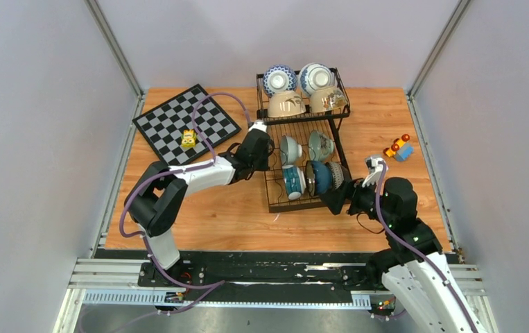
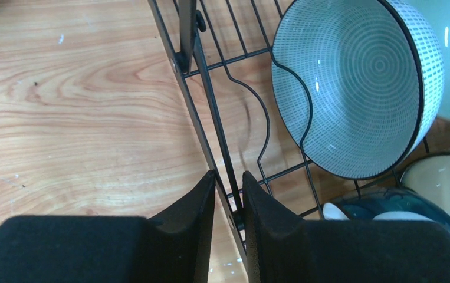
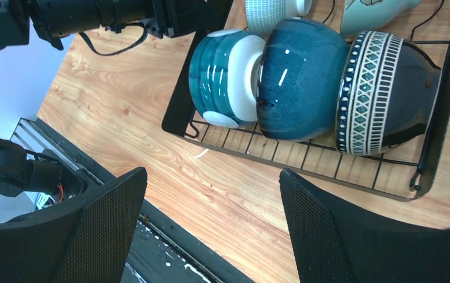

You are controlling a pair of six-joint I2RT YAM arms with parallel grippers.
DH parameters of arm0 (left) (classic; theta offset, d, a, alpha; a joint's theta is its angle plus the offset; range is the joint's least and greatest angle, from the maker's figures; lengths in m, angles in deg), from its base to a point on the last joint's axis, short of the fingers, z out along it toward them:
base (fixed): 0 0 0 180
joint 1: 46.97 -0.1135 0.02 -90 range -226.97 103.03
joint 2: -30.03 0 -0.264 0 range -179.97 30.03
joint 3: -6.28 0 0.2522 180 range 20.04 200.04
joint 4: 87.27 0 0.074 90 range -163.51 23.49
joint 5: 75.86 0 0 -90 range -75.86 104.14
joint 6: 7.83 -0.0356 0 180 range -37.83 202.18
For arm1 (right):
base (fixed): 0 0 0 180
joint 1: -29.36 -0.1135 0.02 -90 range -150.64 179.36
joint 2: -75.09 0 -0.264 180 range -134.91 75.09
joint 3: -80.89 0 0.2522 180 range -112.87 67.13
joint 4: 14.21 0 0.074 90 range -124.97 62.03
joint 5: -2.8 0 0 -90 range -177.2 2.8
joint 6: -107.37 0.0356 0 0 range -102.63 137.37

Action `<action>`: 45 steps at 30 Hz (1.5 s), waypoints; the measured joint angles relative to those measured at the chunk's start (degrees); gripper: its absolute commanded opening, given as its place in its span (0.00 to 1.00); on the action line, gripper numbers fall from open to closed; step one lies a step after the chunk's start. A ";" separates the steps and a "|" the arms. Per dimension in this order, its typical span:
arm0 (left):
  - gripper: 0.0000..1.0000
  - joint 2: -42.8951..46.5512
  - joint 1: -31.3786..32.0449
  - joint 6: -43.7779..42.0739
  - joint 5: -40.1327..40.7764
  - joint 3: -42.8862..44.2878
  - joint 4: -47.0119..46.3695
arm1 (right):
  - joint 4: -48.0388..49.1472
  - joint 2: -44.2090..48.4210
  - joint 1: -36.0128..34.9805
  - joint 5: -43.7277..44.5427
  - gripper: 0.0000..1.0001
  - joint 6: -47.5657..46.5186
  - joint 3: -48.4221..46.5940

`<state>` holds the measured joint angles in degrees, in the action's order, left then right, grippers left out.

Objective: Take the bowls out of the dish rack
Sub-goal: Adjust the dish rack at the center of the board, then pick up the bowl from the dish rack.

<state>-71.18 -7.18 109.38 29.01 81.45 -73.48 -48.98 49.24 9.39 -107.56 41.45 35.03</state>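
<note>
The black wire dish rack (image 1: 296,207) stands at the table's back centre. Its upper basket carries two blue-and-white bowls (image 1: 279,78) and two beige bowls (image 1: 285,104). On the lower tray a pale dotted bowl (image 2: 352,76) and a teal bowl (image 1: 320,146) stand on edge, with a teal-and-white bowl (image 3: 219,76), a dark blue bowl (image 3: 305,76) and a dark patterned bowl (image 3: 387,88) in front. My left gripper (image 2: 229,177) is closed on the rack's left rim (image 2: 193,112). My right gripper (image 3: 213,177) hovers wide open over bare wood, just before the rack's front right corner (image 3: 328,177).
A grey checkerboard (image 1: 186,123) with a small yellow toy (image 1: 188,138) lies at the back left. Coloured toy blocks (image 1: 399,148) sit right of the rack. A black rail (image 3: 169,247) runs along the table's near edge.
</note>
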 measured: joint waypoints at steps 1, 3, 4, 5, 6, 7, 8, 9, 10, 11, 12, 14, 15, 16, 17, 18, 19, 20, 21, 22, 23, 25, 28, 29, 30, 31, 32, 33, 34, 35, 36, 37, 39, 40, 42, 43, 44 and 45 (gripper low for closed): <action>0.00 -0.22 -0.42 -0.04 0.02 0.44 0.37 | -0.02 0.11 -0.20 0.09 0.87 -0.02 0.26; 0.00 -0.57 -1.01 -0.20 0.13 1.11 0.98 | 0.00 0.24 -0.57 0.39 0.87 -0.11 0.48; 0.00 -0.76 -1.27 -0.28 0.20 1.49 1.40 | 0.02 0.26 -0.68 0.48 0.87 -0.13 0.52; 0.00 -0.94 -1.49 -0.35 0.17 1.75 1.64 | 0.02 0.26 -0.70 0.66 0.87 -0.17 0.52; 0.00 -1.05 -1.62 -0.39 0.17 1.99 1.86 | 0.04 0.26 -0.92 0.92 0.87 -0.22 0.52; 0.00 -1.16 -1.77 -0.42 0.13 2.21 2.10 | 0.02 0.26 -1.03 1.03 0.87 -0.28 0.52; 0.00 -1.27 -1.90 -0.42 0.11 2.40 2.32 | 0.02 0.26 -1.14 1.11 0.87 -0.39 0.52; 0.00 -1.36 -2.03 -0.42 0.09 2.58 2.45 | 0.02 0.26 -1.27 1.31 0.87 -0.52 0.52; 0.00 -1.40 -2.14 -0.42 0.07 2.67 2.54 | 0.00 0.28 -1.33 1.38 0.87 -0.61 0.52; 0.00 -1.44 -2.25 -0.42 0.07 2.80 2.67 | 0.00 0.28 -1.38 1.49 0.87 -0.76 0.52; 0.00 -1.49 -2.43 -0.44 0.09 2.86 2.69 | 0.00 0.28 -1.40 1.55 0.88 -0.90 0.52; 0.00 -1.49 -2.60 -0.42 0.07 2.86 2.69 | -0.07 0.28 -1.44 1.68 0.89 -1.16 0.44; 0.00 -1.49 -2.71 -0.37 0.09 2.84 2.64 | -0.07 0.28 -1.44 1.84 0.89 -1.27 0.37; 0.00 -1.42 -2.78 -0.26 0.04 2.75 2.56 | -0.24 0.24 -1.44 2.03 0.90 -1.40 0.13; 0.00 -1.29 -2.86 -0.09 -0.07 2.49 2.25 | -0.26 0.20 -1.44 2.27 0.92 -1.49 -0.07; 0.00 -0.98 -2.95 0.20 -0.24 1.95 1.70 | -0.35 0.15 -1.44 2.49 0.92 -1.64 -0.35; 0.00 -0.66 -2.99 0.48 -0.42 1.31 0.96 | -0.39 0.11 -1.46 2.73 0.93 -1.79 -0.66; 0.00 -0.17 -3.10 0.74 -0.70 0.31 -0.22 | -0.46 0.02 -1.55 3.04 0.94 -2.05 -1.09; 0.03 0.44 -3.26 1.14 -1.05 -0.85 -1.46 | -0.44 -0.07 -1.66 3.28 0.94 -2.19 -1.38; 0.07 1.14 -3.41 1.42 -1.36 -2.03 -2.54 | -0.46 -0.20 -1.79 3.65 0.94 -2.36 -1.81; 0.10 1.88 -3.58 1.66 -1.62 -3.13 -3.30 | -0.46 -0.31 -1.95 4.00 0.94 -2.49 -2.14; 0.21 4.39 -3.98 1.95 -2.21 -5.84 -4.02 | -0.46 -0.74 -2.23 4.31 0.95 -2.62 -2.82; 0.38 9.14 -4.50 1.84 -2.95 -9.27 -1.90 | -0.44 -1.51 -2.47 4.70 0.95 -2.71 -3.56; 0.42 11.28 -4.76 1.88 -3.17 -10.54 -0.68 | -0.46 -1.75 -2.51 5.05 0.95 -2.71 -3.74; 0.46 13.62 -4.94 1.88 -3.23 -11.85 0.28 | -0.44 -1.92 -2.54 5.29 0.95 -2.69 -3.82; 0.49 15.98 -5.18 2.03 -3.34 -13.25 0.90 | -0.46 -2.05 -2.54 5.44 0.95 -2.69 -3.85; 0.52 17.79 -5.22 2.12 -3.37 -14.29 1.11 | -0.46 -2.21 -2.56 5.51 0.95 -2.71 -3.87; 0.54 19.87 -5.29 2.29 -3.45 -15.47 1.33 | -0.46 -2.32 -2.56 5.60 0.95 -2.71 -3.87; 0.56 21.62 -5.33 2.54 -3.52 -16.48 1.51 | -0.46 -2.47 -2.56 5.68 0.95 -2.69 -3.87; 0.59 22.73 -5.35 2.73 -3.58 -17.03 1.73 | -0.46 -2.60 -2.56 5.86 0.95 -2.69 -3.89; 0.61 23.65 -5.42 2.86 -3.82 -17.35 2.10 | -0.46 -2.73 -2.56 6.05 0.95 -2.69 -3.89; 0.65 24.15 -5.44 2.93 -4.13 -17.40 2.40 | -0.46 -2.86 -2.56 6.29 0.96 -2.69 -3.89; 0.74 24.96 -5.46 3.23 -4.81 -17.51 2.91 | -0.46 -3.02 -2.58 6.91 0.98 -2.67 -3.93; 0.79 25.70 -5.49 3.63 -5.38 -17.92 2.93 | -0.46 -3.04 -2.58 7.26 0.98 -2.54 -3.96; 0.97 28.55 -5.49 5.07 -6.71 -19.87 2.56 | -0.46 -2.91 -2.58 8.37 0.98 -2.16 -3.96; 0.99 30.73 -5.49 6.29 -7.45 -21.68 1.57 | -0.44 -2.82 -2.58 8.94 0.98 -1.86 -3.93; 1.00 33.29 -5.49 7.89 -8.41 -24.02 0.13 | -0.46 -2.64 -2.58 9.42 0.98 -1.49 -3.93; 1.00 36.30 -5.49 9.73 -9.29 -26.97 -1.81 | -0.44 -2.47 -2.58 9.62 0.98 -1.31 -3.93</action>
<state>-34.88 -12.67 119.10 19.72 54.48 -75.29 -49.42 46.77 6.81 -97.94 40.14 31.10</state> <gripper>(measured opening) 0.981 0.979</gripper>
